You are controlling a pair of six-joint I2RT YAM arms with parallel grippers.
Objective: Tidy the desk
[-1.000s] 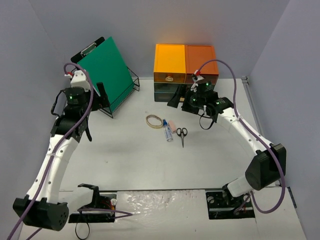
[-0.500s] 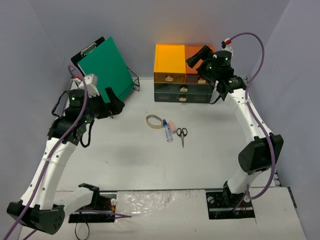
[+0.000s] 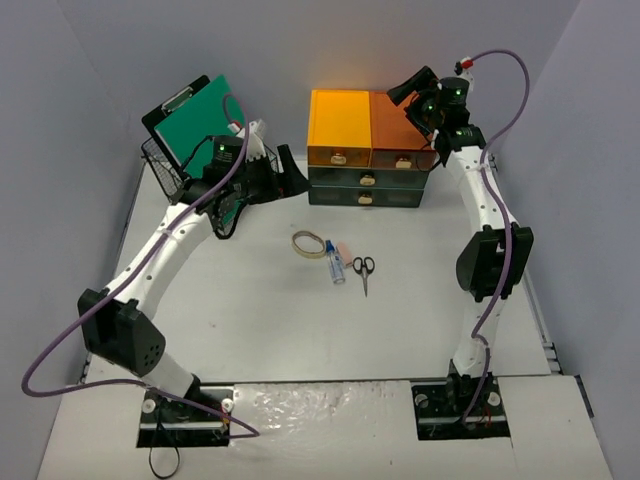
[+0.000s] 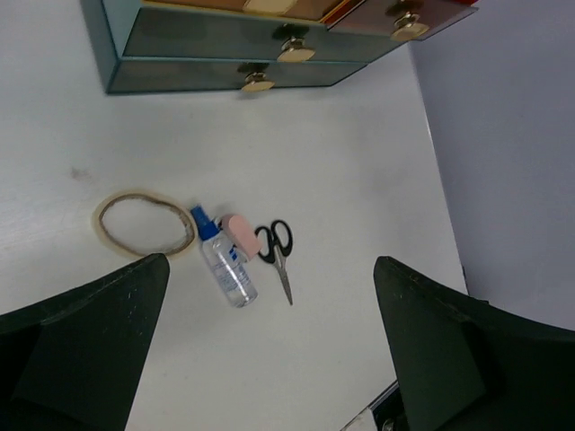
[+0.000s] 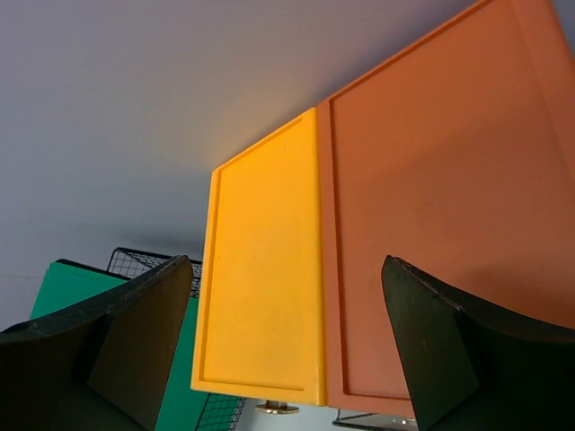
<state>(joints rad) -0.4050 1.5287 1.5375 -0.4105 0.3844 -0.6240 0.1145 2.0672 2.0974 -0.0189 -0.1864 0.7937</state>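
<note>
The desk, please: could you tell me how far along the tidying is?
Done: the green folder stands in the wire rack, and the drawers are shut. In hand: nothing; the left hand and right hand are both open and empty. Left: the ring, bottle, eraser and scissors lie loose on the desk.

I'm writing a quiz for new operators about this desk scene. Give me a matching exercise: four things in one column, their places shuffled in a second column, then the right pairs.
Things:
1. scissors
2. tan ring
3. green board
4. orange box

Places:
A. in the wire rack, far left
B. leftmost of the small items lying on the desk
C. atop the dark drawers, right of the yellow box
D. rightmost of those small items

Pairs: 1-D, 2-B, 3-A, 4-C
</note>
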